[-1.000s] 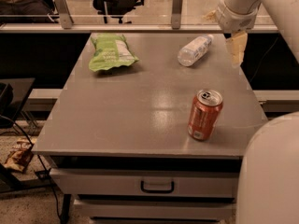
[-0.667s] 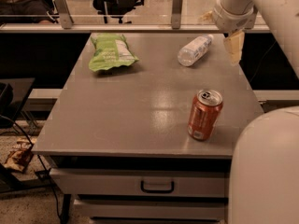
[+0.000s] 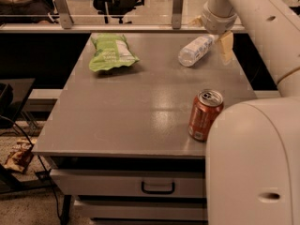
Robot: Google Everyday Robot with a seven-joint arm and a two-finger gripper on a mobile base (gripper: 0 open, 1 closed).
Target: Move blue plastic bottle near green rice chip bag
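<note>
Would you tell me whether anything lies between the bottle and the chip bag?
Nothing visible: bare table separates bottle and bag. The can stands nearer the front, off that line. The tool is right beside the bottle.

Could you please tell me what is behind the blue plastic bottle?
The gripper hangs just behind the blue plastic bottle, at its far end near the table's back right corner. The gripper covers the bottle's tip there, so I cannot tell whether they touch.
</note>
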